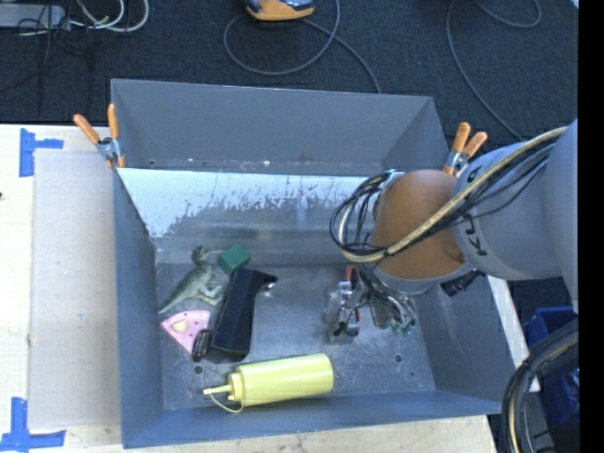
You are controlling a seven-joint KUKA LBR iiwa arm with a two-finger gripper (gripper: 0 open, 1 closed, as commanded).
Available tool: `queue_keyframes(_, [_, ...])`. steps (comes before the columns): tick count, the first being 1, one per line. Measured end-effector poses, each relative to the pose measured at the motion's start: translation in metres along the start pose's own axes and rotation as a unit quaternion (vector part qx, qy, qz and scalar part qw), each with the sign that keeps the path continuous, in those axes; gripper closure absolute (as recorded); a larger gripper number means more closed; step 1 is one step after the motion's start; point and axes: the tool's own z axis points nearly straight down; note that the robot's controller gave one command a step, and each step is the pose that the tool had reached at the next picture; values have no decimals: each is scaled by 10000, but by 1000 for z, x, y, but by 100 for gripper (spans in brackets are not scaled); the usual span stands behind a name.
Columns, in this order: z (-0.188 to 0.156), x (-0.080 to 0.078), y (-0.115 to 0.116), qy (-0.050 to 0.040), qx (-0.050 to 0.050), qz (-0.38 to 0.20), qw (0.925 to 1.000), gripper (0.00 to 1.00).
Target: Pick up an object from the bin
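Gripper (342, 317) low inside grey bin (283, 149), hanging just beyond the flat base end of yellow squeeze bottle (283, 377) and a little further from the near wall than the bottle, over a bare patch of floor. Orange wrist cover (415, 229) and looped cables (354, 220) stacked behind it, further back and to the right of the bottle. Nothing visible in the gripper's grasp; jaws lost among wires and shadow, so cannot tell whether apart or together.

Bottle lying on its side along the near wall, nozzle pointing away from the arm. Black handle-shaped piece (236, 314) just behind the bottle's nozzle end, close to touching it. Pink wedge (186, 327) tucked against that piece on the side away from the gripper. Green toy dinosaur (193, 286) and dark green block (233, 256) further back from the bottle again, well apart from the gripper.

Judged to be the approach step: tool down in the bin, no object secured, lift not yet begun. Bottle and black piece the likeliest candidates, both nearest the gripper. Next move calling for a short shift toward one of them, jaws spread wide enough to straddle it, then a closing across the bottle's width rather than its length, with care for a round body apt to roll away
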Motion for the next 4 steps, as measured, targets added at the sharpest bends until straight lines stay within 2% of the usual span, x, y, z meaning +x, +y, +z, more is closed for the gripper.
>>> queue_keyframes(1, [0, 0, 0, 0, 0, 0, 10000, 100])
queue_keyframes(2, [-73, -4, 48, 0, -3, 203, 9998, 100])
queue_keyframes(3, [-73, -4, 48, 0, -2, 203, 9998, 0])
queue_keyframes(4, [-73, -4, 48, 0, -2, 203, 9998, 0])
